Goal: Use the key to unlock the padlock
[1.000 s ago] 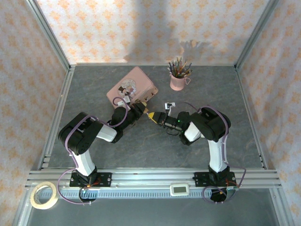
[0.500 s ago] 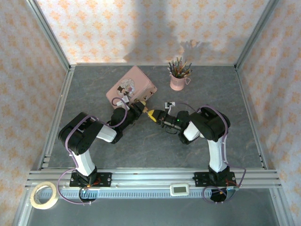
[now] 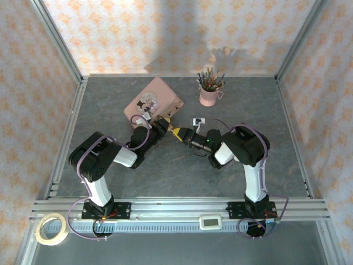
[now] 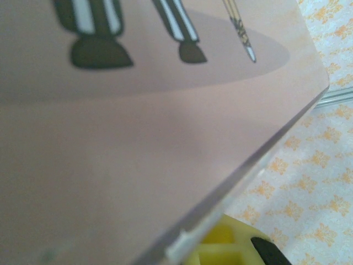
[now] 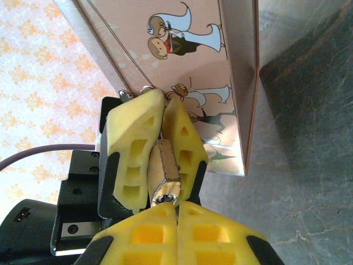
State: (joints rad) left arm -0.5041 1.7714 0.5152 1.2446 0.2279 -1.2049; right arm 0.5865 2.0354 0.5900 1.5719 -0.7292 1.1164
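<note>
In the top view the two arms meet nose to nose just beside the near corner of the pink tin (image 3: pixel 154 100). The left gripper (image 3: pixel 165 128) comes in from the left and the right gripper (image 3: pixel 183 134) from the right.

The right wrist view gives the detail. The left gripper (image 5: pixel 164 144) is clenched on the padlock (image 5: pixel 166 175), with one yellow finger on each flat side of the small brass body. The padlock's long axis runs almost straight toward the right gripper (image 5: pixel 177 222). Its silvery bottom end faces those fingertips, and its shackle end points away toward the edge of the tin (image 5: pixel 237 83), where a thin wire loop shows.

The right gripper's two fingers are pressed tightly together. A thin dark sliver at their seam, touching the padlock's bottom face, is most likely the key (image 5: pixel 175 204) — it is too small to make out any teeth or to tell how far in it sits.

The coming move turns on that one line. The padlock lies dead ahead of the right gripper and end-on, so the key has to travel and turn along the padlock's own axis. The right arm carries the key and does the working — the left arm only steadies the body. A slight sideways offset would probably skid the tip across the bottom face.
</note>
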